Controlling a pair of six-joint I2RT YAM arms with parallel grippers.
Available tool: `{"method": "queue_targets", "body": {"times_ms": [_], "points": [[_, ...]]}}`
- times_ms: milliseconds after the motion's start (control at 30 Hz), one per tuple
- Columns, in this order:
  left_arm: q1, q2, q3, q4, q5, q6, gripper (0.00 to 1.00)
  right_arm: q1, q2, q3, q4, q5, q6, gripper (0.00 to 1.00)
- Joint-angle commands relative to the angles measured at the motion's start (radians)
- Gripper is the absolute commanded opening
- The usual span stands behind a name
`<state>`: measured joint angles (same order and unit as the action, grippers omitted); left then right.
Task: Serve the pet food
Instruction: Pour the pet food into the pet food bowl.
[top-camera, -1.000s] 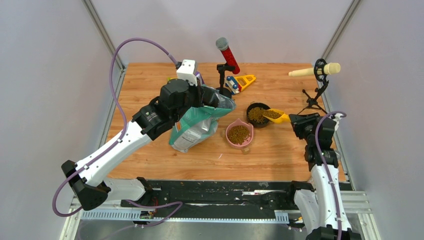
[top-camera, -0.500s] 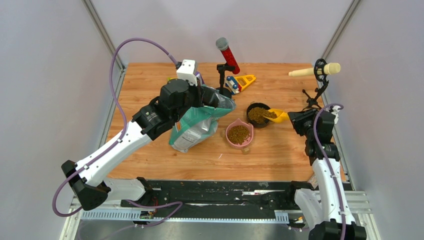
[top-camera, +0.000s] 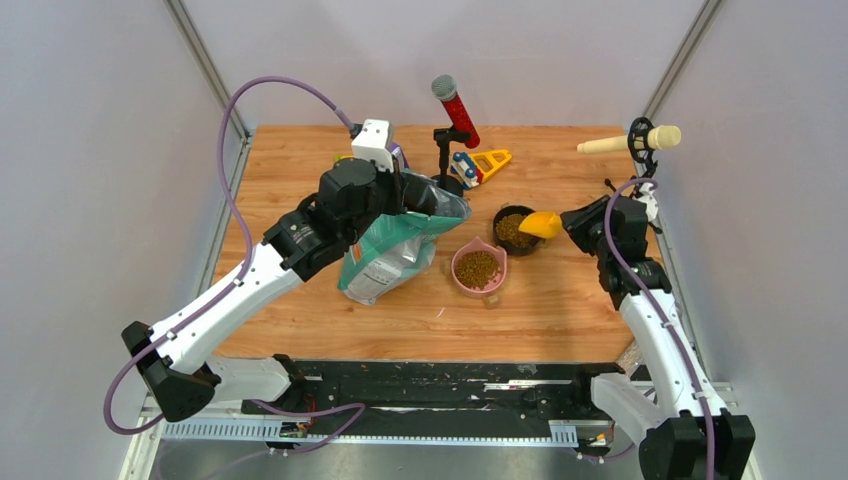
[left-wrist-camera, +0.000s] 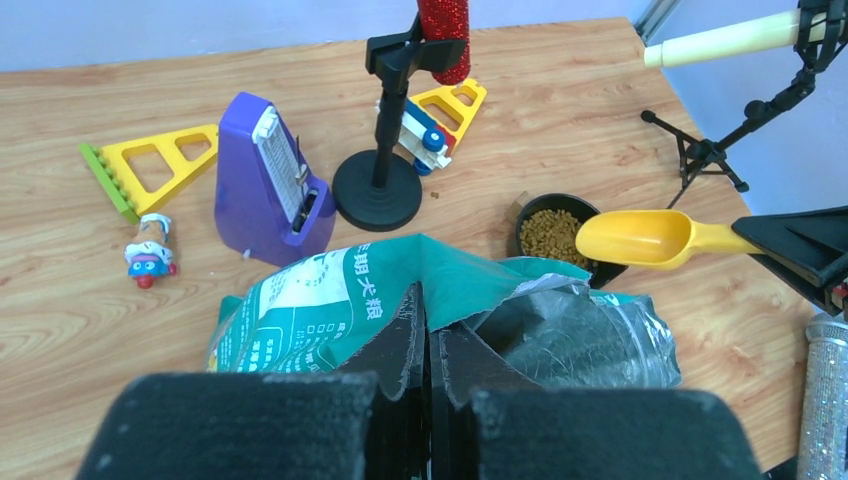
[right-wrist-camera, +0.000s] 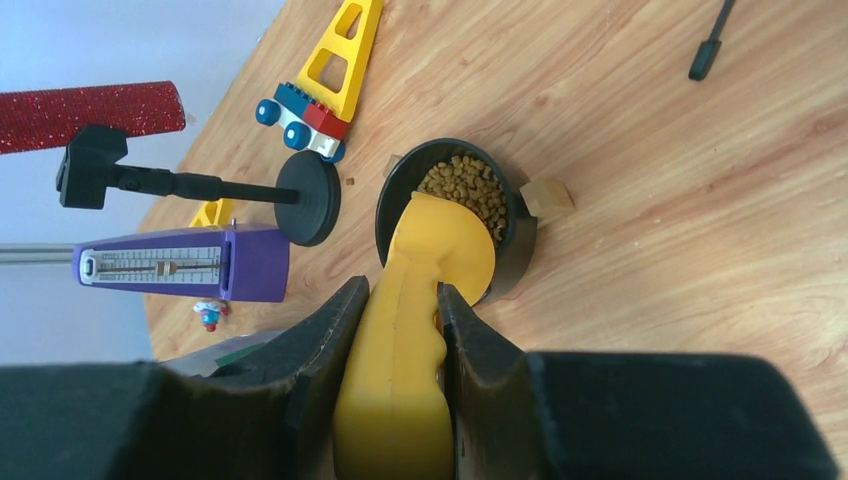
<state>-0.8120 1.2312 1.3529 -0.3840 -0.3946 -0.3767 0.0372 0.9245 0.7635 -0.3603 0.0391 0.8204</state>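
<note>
A teal-green bag with a white label stands at centre left, its mouth open. My left gripper is shut on the bag's torn rim, which is pinched between its jaws. My right gripper is shut on the handle of a yellow scoop. The scoop hangs tipped over a black bowl, and no pellets show in it. Brown pet food lies in that black bowl. More pet food fills a pink bowl beside the bag.
A red microphone on a black stand, a purple metronome and yellow toy pieces sit behind the bag. A cream microphone on a tripod stands at the far right. A small wooden cube lies by the black bowl.
My right gripper has swung left and back, rolling the scoop over the black bowl. The pellets seen in the scoop before are gone from it. The left arm has not moved.
</note>
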Motion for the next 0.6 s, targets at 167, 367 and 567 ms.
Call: {"method": "queue_targets", "body": {"times_ms": [167, 367, 567], "points": [[0.002, -0.036, -0.005, 0.045, -0.047, 0.007, 0.00, 0.045, 0.021, 0.111, -0.025, 0.202, -0.124, 0.00], [0.002, -0.028, 0.005, 0.042, -0.037, 0.010, 0.00, 0.046, -0.008, 0.177, -0.055, 0.091, -0.204, 0.00], [0.002, -0.018, 0.030, 0.030, -0.025, 0.011, 0.00, 0.047, -0.050, 0.297, -0.033, -0.279, -0.213, 0.00]]}}
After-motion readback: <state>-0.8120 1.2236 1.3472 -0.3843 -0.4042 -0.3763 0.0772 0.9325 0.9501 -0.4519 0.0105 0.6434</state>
